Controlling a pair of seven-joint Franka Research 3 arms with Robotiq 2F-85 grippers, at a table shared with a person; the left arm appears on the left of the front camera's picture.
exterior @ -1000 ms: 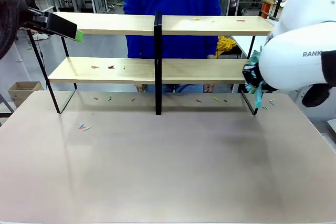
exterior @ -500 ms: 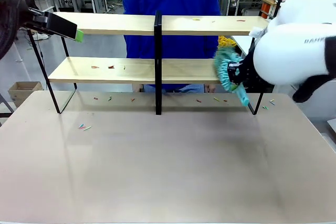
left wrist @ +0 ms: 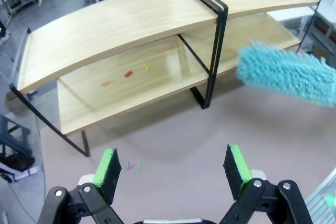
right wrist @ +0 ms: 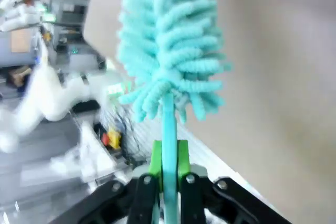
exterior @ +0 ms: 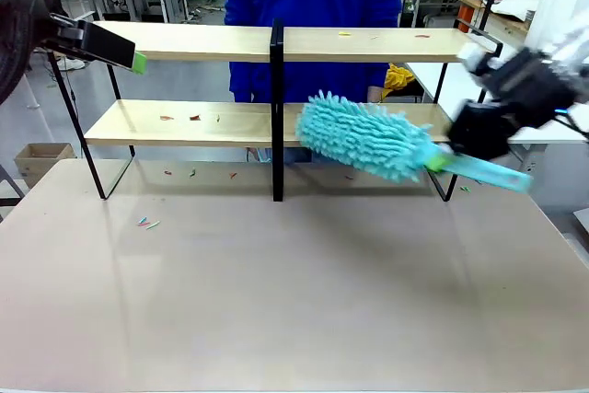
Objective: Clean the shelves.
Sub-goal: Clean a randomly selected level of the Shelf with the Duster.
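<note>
Shelves [exterior: 193, 123] stand at the far side of the table [exterior: 294, 301], coloured scraps [exterior: 194, 118] on both boards. My right gripper [right wrist: 169, 156] is clamped on the handle of a teal duster [exterior: 363, 138] — its fluffy head is before the lower board, right of the upright. My left gripper [left wrist: 172, 165] gapes open — empty.

Shelves [exterior: 212, 41]: wide two-tier rack, upright, at 12 o'clock end of tabletop [exterior: 294, 301], long side running 9 to 3. Two light wooden boards, level, one above other. Thin black metal frame; black central upright splits each tier in halves. Lower board: small red scraps [exterior: 194, 118] on half at 9 o'clock of upright. Upper board: few yellow and red bits [exterior: 344, 33] on half at 3 o'clock.
</note>
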